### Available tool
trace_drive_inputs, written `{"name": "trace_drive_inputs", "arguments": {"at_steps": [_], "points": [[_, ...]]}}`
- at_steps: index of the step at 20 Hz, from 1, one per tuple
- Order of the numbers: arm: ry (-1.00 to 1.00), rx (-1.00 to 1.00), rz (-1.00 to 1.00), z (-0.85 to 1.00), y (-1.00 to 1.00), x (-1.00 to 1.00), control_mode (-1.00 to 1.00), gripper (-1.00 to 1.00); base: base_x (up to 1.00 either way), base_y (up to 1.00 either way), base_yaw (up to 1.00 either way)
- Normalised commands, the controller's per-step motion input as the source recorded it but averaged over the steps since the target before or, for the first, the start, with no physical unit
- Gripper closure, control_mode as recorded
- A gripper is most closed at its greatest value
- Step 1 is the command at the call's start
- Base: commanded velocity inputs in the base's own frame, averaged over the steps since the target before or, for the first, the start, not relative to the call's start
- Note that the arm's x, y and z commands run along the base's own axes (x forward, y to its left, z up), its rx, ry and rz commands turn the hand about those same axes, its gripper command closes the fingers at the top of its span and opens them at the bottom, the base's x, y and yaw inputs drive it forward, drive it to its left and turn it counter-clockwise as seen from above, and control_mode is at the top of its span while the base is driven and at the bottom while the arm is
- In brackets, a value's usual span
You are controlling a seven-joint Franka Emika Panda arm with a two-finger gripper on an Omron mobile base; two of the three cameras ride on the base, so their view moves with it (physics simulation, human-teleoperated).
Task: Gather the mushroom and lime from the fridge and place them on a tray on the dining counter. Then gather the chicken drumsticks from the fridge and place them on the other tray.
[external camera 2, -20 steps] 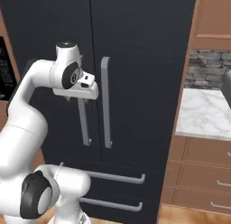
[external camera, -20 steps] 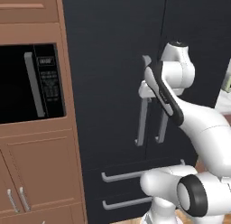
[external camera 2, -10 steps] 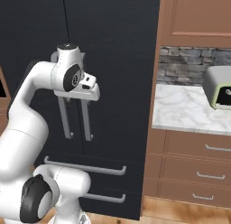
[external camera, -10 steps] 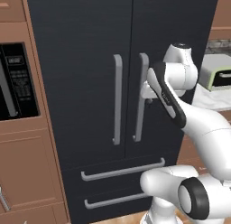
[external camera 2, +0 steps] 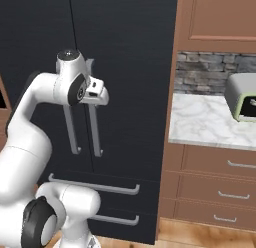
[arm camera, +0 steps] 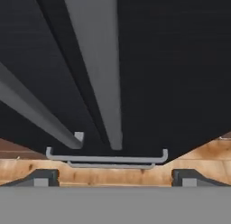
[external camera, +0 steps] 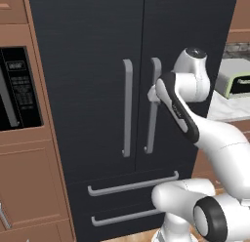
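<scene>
The black fridge (external camera: pixel 88 65) stands shut, so the mushroom, lime and chicken drumsticks are hidden behind its doors. The trays and the dining counter are out of view. My gripper (external camera 2: pixel 98 92) is up against the top of the right door's grey handle (external camera: pixel 152 114), beside the left door's handle (external camera: pixel 127 109). In the hand view the gripper (arm camera: pixel 113 177) is open, its fingertips (arm camera: pixel 43 177) wide apart, and a grey handle (arm camera: pixel 101 74) runs down between them. Nothing is held.
A built-in black microwave (external camera: pixel 14 90) sits in brown cabinets left of the fridge. To the right are a marble counter (external camera 2: pixel 210 122) with a toaster oven (external camera 2: pixel 242 97) and brown drawers (external camera 2: pixel 220 177) below. Two fridge drawer handles (external camera: pixel 132 182) run low across the front.
The whole picture has slid left, so the base has driven rightward along the fridge, bringing the marble counter and toaster oven into view. The hand has moved from the left door's handle to the right door's handle.
</scene>
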Motion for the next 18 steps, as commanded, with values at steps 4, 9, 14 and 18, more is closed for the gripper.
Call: {"name": "trace_drive_inputs", "arguments": {"at_steps": [4,9,14,18], "points": [[-0.38,0.0,0.0,0.0,0.12,0.13,-1.0,-1.0,0.0,0.0,0.0],[-0.23,0.0,-0.02,0.0,0.01,0.16,-1.0,-1.0,0.0,0.0,0.0],[-0.13,0.0,-0.02,0.0,0.0,0.35,-1.0,-1.0,0.0,0.0,0.0],[-0.06,0.0,-0.04,0.0,0.0,0.42,-1.0,-1.0,0.0,0.0,0.0]]}}
